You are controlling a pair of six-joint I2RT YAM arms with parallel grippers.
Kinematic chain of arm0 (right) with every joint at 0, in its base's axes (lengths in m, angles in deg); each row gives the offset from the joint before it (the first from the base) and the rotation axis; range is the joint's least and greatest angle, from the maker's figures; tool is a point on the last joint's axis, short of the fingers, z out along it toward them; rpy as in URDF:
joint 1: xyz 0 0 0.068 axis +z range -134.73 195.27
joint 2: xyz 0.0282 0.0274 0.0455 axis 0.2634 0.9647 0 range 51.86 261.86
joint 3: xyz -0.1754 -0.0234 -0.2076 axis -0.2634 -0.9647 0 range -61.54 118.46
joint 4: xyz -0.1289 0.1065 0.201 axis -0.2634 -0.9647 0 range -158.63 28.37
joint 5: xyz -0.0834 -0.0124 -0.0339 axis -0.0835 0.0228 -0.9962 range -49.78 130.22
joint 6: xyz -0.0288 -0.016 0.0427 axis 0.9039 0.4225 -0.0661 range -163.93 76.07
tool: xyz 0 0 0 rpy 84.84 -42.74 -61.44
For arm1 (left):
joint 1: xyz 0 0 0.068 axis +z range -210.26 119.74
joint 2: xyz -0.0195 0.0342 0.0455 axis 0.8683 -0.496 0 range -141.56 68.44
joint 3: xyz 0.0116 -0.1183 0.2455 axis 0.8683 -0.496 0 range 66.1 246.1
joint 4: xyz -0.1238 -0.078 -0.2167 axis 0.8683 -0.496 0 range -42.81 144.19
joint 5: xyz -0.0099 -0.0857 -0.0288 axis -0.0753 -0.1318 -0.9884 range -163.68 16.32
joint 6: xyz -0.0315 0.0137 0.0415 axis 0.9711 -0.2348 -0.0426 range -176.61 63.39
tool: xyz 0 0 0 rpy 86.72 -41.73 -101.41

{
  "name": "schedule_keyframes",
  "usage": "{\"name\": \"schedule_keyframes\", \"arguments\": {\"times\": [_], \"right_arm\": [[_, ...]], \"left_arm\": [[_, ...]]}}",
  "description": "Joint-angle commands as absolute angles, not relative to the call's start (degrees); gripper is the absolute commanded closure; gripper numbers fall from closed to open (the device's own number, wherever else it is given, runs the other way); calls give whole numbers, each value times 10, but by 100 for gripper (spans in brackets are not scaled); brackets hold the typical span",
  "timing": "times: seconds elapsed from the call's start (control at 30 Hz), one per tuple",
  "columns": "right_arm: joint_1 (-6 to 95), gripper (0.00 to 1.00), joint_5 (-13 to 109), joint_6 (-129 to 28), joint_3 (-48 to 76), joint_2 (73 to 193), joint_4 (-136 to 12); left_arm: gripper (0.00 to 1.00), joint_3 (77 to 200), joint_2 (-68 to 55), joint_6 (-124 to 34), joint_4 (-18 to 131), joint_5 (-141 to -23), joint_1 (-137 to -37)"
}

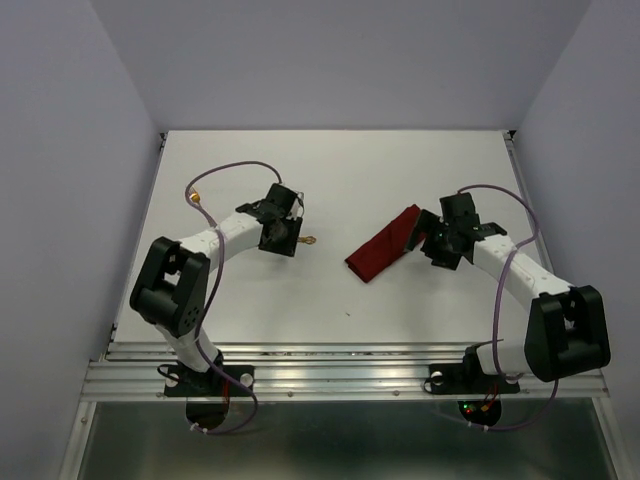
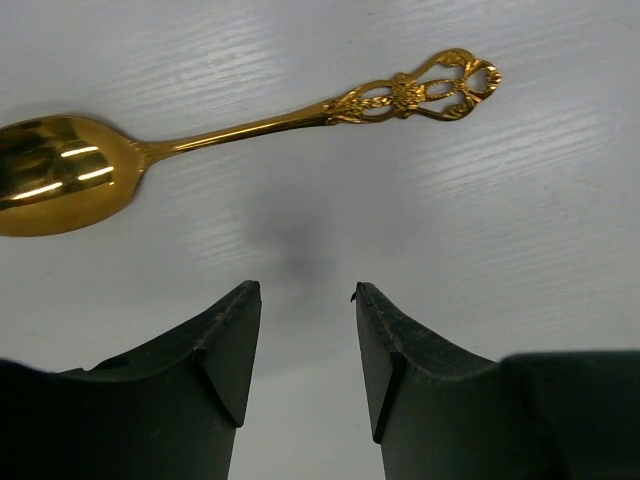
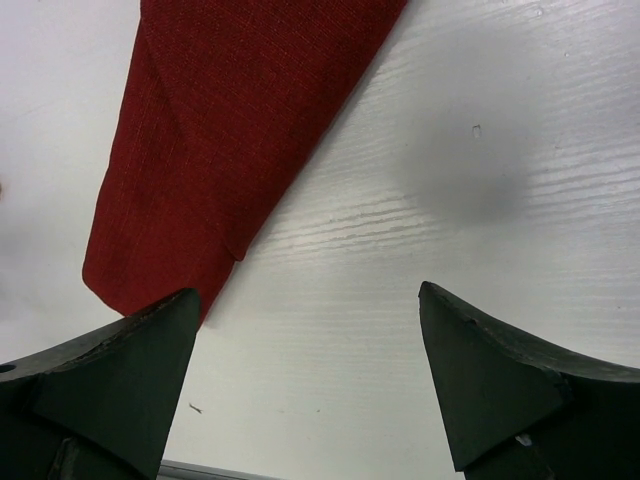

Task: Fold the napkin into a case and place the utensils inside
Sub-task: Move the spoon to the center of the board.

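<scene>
The folded case (image 1: 383, 250) lies as a narrow dark red oblong right of the middle of the tabletop (image 1: 400, 170). The step in hand looks to be picking up the spoon (image 2: 230, 130), which lies flat on the tabletop just ahead of the left gripper (image 2: 305, 300). That gripper's jaws stand partly apart with only bare surface between them, so it holds nothing. To do this well, I judge it should advance until the thin shank sits between the fingers, drop close to the surface, and close across the handle, not the bowl. A flat, slick handle may skid away if 1 finger lands first. The right gripper (image 3: 310, 300) is spread wide and empty. The finger at the left of its wrist view stands in front of the case's near corner, and I cannot tell whether it touches the cloth. The left wrist view shows the spoon's oval bowl and pierced, ornate handle end, where the top view gives only a gold speck beside the gripper. The right wrist view shows a diagonal fold edge in the cloth. Only the top view shows spoon and case lying apart. The fork shows only in part, at the left of the top view.
</scene>
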State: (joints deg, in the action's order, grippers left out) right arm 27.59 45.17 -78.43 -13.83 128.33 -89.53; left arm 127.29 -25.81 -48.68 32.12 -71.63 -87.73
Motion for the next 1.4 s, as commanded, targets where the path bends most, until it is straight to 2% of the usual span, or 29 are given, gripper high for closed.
{"name": "schedule_keyframes", "arguments": {"times": [0.0, 0.1, 0.37, 0.53, 0.8, 1.0, 1.07, 1.2, 1.37], "right_arm": [[285, 5, 450, -781, -110, 1283, -886], [285, 5, 441, -784, -118, 1270, -886], [285, 4, 436, -782, -125, 1250, -898], [285, 4, 434, -786, -133, 1248, -899], [285, 4, 438, -788, -128, 1260, -891], [285, 4, 453, -795, -121, 1266, -880], [285, 5, 453, -794, -121, 1269, -880], [285, 5, 472, -796, -114, 1280, -877], [285, 4, 482, -806, -112, 1282, -867]], "left_arm": [[47, 1287, -285, -469, 352, -734, -890], [47, 1319, -327, -479, 364, -733, -889], [47, 1523, -485, -508, 321, -756, -874], [46, 1615, -513, -512, 290, -727, -858], [43, 1561, -428, -480, 323, -633, -824], [41, 1478, -392, -427, 362, -659, -754], [41, 1464, -393, -425, 361, -659, -749], [48, 1456, -400, -426, 363, -666, -748], [48, 1461, -411, -436, 356, -690, -749]]}}
